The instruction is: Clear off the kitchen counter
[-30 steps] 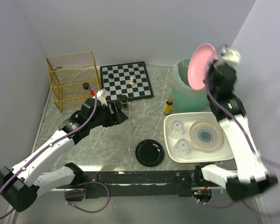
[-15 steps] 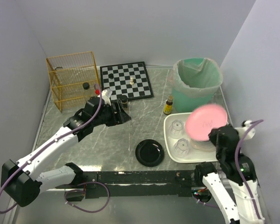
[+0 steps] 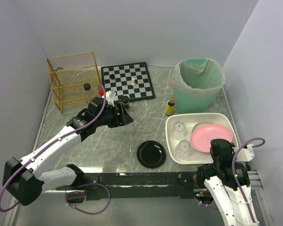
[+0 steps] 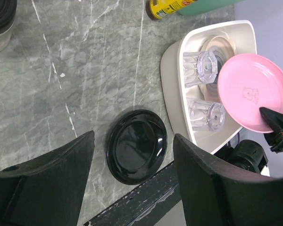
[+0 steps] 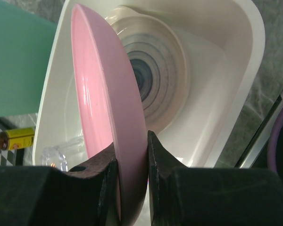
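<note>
One pink plate (image 3: 210, 138) is held by its rim in the right pincer (image 5: 132, 149), whose jaws are closed tight on the thin lip. It is tilted on edge over the white tray (image 3: 198, 116) at the right of the grey-green, marble-look surface (image 3: 113, 141); whether it touches the tray cannot be told. A ringed plate (image 5: 155, 80) is seen lying in the tray behind it, beside two upturned clear tumblers (image 4: 202, 68). The left pincer (image 4: 133, 155) is held wide open and empty above the middle of the surface, near a small dark-lidded jar (image 3: 126, 101) at the front edge of the chessboard (image 3: 127, 82). A black dish (image 3: 151, 154), a small yellow-labelled bottle (image 3: 170, 107), a lined green bin (image 3: 193, 101) and a yellow wire basket (image 3: 73, 80) are also seen on the surface. The surface itself is judged hard, fixed and glossy: nothing of it is to be gripped, and things set on it are likely to slide if nudged. The plate is judged light, stiff and smooth, so a rim pinch may slip or swing. The low black dish is probably best taken by its raised rim, and the jar and bottle across their bodies.
</note>
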### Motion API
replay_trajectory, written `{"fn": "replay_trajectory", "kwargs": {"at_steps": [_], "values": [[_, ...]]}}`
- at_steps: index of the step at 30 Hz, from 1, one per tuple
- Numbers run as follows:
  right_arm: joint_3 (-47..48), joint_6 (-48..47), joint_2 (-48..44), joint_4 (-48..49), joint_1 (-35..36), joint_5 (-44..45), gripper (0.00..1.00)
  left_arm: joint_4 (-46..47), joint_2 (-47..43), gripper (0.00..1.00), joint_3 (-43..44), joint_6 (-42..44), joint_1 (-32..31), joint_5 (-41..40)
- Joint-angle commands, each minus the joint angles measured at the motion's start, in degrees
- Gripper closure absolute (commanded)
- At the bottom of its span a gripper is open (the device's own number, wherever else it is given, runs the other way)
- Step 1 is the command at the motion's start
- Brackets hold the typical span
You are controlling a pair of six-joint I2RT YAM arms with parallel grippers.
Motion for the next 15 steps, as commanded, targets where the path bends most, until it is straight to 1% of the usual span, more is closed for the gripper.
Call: {"fn": "replay_trajectory", "kwargs": {"at_steps": [1,10,15], "values": [[-2.2,6.9,-1.5,3.2,0.3,2.1,1.0,2.5,-0.5,0.28,0.3,1.0,0.2,1.0],[-4.3,2.8,4.7,13.1,0.2,1.9,1.0,2.3,-0.5,0.28,-0.1,1.4,0.2,1.3],[-4.9,0.3,8.2,16.9,-1.9,0.3,1.0,2.2,-0.6,0.28,-0.1,1.8,0.2,1.0]]}}
